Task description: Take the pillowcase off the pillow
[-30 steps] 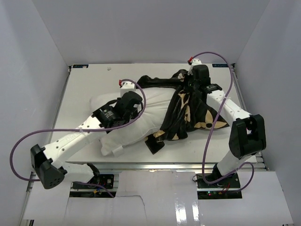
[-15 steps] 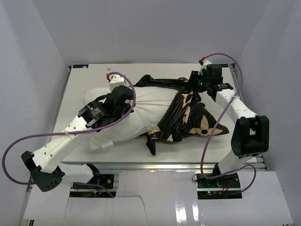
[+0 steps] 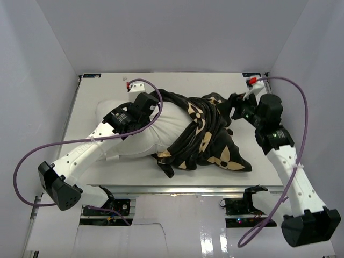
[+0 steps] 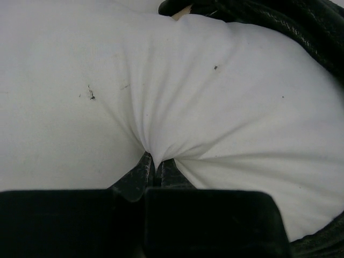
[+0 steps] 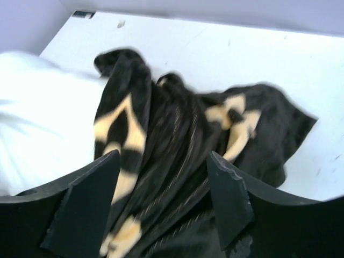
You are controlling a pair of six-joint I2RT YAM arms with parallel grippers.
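The white pillow (image 3: pixel 161 131) lies across the table's middle, its right end under the bunched black pillowcase (image 3: pixel 209 145) with tan flower motifs. My left gripper (image 3: pixel 153 113) is shut on a pinch of the pillow's fabric; in the left wrist view the fingertips (image 4: pixel 156 161) squeeze a fold of the pillow (image 4: pixel 215 102), with the pillowcase (image 4: pixel 306 27) at the upper right. My right gripper (image 3: pixel 235 105) stands open just right of the pillowcase. In the right wrist view its jaws (image 5: pixel 161 183) are wide apart over the pillowcase (image 5: pixel 177 134), holding nothing, and the pillow (image 5: pixel 37 118) shows at left.
The white table (image 3: pixel 97 94) is boxed in by pale walls at the back and both sides. Purple cables loop off both arms. The pillowcase's near corner (image 3: pixel 236 164) lies flat towards the table's front right.
My right gripper has opened, let go of the pillowcase and drawn back to the right. The pillowcase has dropped and spread over the pillow's right end. My left gripper keeps its pinch.
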